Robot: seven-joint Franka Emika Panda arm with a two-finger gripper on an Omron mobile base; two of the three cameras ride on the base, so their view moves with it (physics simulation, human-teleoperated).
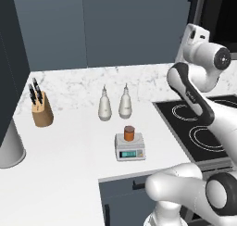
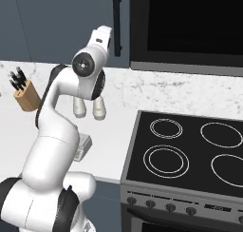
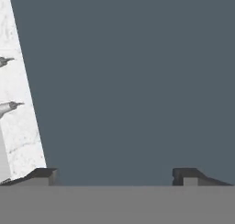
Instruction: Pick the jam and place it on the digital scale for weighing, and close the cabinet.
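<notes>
The jam (image 1: 129,133), a short orange-brown jar with a darker lid, stands upright on the digital scale (image 1: 130,152) near the counter's front edge. My arm hides most of the scale (image 2: 84,144) in the right base view. The gripper (image 3: 114,176) is raised far from the jar, open and holding nothing, with its fingertips (image 3: 43,175) wide apart. It faces the slate-blue cabinet door (image 3: 137,81) from very close. In the right base view my hand (image 2: 103,37) sits just left of the door's black bar handle (image 2: 116,24). The door looks level with the panels beside it.
Two white pear-shaped bottles (image 1: 105,104) (image 1: 125,102) stand behind the scale. A knife block (image 1: 41,110) is at the left and a grey cylinder (image 1: 9,148) at the far left edge. The black cooktop (image 2: 190,150) lies to the right, under a black oven (image 2: 190,26).
</notes>
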